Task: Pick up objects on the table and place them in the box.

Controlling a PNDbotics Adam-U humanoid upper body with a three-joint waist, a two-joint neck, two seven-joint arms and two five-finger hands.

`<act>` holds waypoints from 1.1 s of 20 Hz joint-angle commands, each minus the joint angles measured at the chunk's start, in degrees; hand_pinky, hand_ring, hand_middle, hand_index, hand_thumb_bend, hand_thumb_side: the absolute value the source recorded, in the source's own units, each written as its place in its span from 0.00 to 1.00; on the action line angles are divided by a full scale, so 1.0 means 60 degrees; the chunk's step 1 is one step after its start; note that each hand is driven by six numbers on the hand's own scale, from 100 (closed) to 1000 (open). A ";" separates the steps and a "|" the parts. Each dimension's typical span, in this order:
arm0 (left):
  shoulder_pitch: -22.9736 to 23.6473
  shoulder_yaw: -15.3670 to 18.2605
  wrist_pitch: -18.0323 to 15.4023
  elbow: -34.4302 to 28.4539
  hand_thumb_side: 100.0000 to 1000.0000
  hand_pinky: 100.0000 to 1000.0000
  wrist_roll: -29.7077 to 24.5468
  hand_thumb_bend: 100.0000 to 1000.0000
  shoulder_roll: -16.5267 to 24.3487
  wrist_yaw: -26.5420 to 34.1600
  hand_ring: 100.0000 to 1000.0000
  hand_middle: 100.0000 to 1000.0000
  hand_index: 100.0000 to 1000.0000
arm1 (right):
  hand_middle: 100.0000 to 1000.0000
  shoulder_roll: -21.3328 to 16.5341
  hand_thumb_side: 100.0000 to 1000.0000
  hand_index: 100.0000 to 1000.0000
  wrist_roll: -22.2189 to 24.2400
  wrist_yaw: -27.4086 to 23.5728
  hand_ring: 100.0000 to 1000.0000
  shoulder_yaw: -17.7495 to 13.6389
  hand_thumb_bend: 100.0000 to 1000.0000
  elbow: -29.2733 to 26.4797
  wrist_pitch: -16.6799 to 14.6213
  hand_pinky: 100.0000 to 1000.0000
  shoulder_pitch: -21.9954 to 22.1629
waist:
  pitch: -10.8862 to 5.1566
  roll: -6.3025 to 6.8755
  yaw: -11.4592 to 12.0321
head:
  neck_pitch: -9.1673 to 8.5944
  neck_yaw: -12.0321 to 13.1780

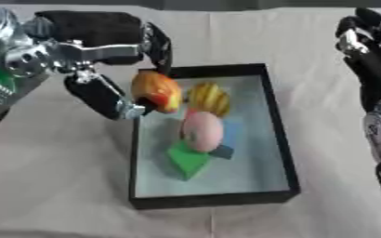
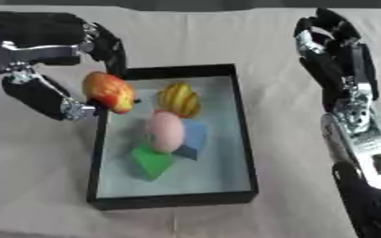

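Left hand (image 1: 104,65) fingers curled round a red-orange fruit (image 1: 156,91) above the box (image 1: 279,135) rim; right hand (image 2: 332,51) relaxed open.

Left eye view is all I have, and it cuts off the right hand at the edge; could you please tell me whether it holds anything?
Observer: No. The right eye view shows the whole right hand, fingers relaxed, holding nothing.
Operator: Thank you. Is it clear of the box?
Observer: Yes, bare cloth shows between it and the box.
Operator: And the forearm?
Observer: The forearm runs down beside the box, not over it.
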 commanded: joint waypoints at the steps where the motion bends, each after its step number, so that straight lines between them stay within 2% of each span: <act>1: -0.0158 -0.0058 0.0277 -0.0136 0.06 0.64 0.0011 0.04 -0.0120 -0.0269 0.69 0.63 0.54 | 0.74 -0.0197 0.22 0.81 0.0024 0.0019 0.75 -0.0017 0.14 -0.0237 -0.0026 0.78 -0.0127 | -0.0242 -0.0009 0.0009 | -0.0007 0.0050; 8: -0.0238 -0.0346 0.0695 -0.0136 0.09 0.64 -0.0178 0.06 -0.0762 -0.0701 0.68 0.63 0.54 | 0.74 -0.0169 0.22 0.81 0.0028 0.0013 0.75 -0.0009 0.14 -0.0244 -0.0040 0.78 -0.0132 | -0.0246 -0.0034 0.0020 | -0.0012 0.0079; 11: -0.0225 -0.0487 0.0823 -0.0136 0.17 0.64 -0.0349 0.18 -0.0918 -0.0804 0.69 0.64 0.59 | 0.74 -0.0155 0.22 0.81 0.0039 0.0013 0.75 -0.0008 0.14 -0.0246 -0.0047 0.78 -0.0144 | -0.0242 -0.0030 0.0010 | -0.0017 0.0073; 12: -0.0214 -0.0516 0.0852 -0.0136 0.18 0.64 -0.0377 0.19 -0.0937 -0.0823 0.69 0.64 0.60 | 0.74 -0.0152 0.21 0.81 0.0043 0.0012 0.75 -0.0008 0.14 -0.0247 -0.0050 0.78 -0.0147 | -0.0240 -0.0029 0.0008 | -0.0018 0.0069; 14: -0.0194 -0.0553 0.0858 -0.0136 0.32 0.69 -0.0458 0.33 -0.0935 -0.0845 0.73 0.70 0.73 | 0.74 -0.0149 0.21 0.81 0.0049 0.0007 0.75 -0.0004 0.14 -0.0246 -0.0051 0.78 -0.0150 | -0.0238 -0.0025 0.0008 | -0.0014 0.0069; 15: -0.0186 -0.0556 0.0837 -0.0136 0.44 0.72 -0.0515 0.43 -0.0923 -0.0858 0.77 0.75 0.81 | 0.74 -0.0151 0.22 0.81 0.0053 0.0007 0.75 0.0001 0.14 -0.0245 -0.0050 0.78 -0.0150 | -0.0237 -0.0023 0.0010 | -0.0016 0.0071; 16: -0.0179 -0.0545 0.0810 -0.0136 0.45 0.73 -0.0574 0.44 -0.0915 -0.0873 0.78 0.75 0.81 | 0.74 -0.0152 0.22 0.81 0.0059 0.0008 0.75 0.0006 0.14 -0.0244 -0.0049 0.78 -0.0150 | -0.0237 -0.0022 0.0012 | -0.0019 0.0073; 17: -0.0171 -0.0521 0.0781 -0.0136 0.56 0.75 -0.0621 0.55 -0.0908 -0.0898 0.81 0.78 0.87 | 0.74 -0.0155 0.22 0.81 0.0063 0.0009 0.75 0.0009 0.14 -0.0242 -0.0047 0.78 -0.0148 | -0.0238 -0.0022 0.0015 | -0.0019 0.0076; 18: -0.0159 -0.0497 0.0744 -0.0136 0.56 0.76 -0.0657 0.56 -0.0903 -0.0926 0.81 0.79 0.87 | 0.74 -0.0156 0.22 0.81 0.0065 0.0011 0.75 0.0010 0.14 -0.0240 -0.0045 0.78 -0.0146 | -0.0239 -0.0023 0.0017 | -0.0022 0.0076; 19: -0.0143 -0.0467 0.0709 -0.0136 0.62 0.76 -0.0676 0.64 -0.0886 -0.0950 0.82 0.79 0.89 | 0.74 -0.0159 0.22 0.81 0.0063 0.0013 0.75 0.0008 0.14 -0.0240 -0.0044 0.78 -0.0145 | -0.0242 -0.0023 0.0021 | -0.0022 0.0075; 22: -0.0073 -0.0282 0.0595 -0.0136 0.63 0.75 -0.0508 0.67 -0.0815 -0.0943 0.82 0.79 0.89 | 0.74 -0.0172 0.22 0.81 0.0045 0.0013 0.75 -0.0005 0.14 -0.0240 -0.0048 0.78 -0.0133 | -0.0252 -0.0020 0.0043 | -0.0023 0.0078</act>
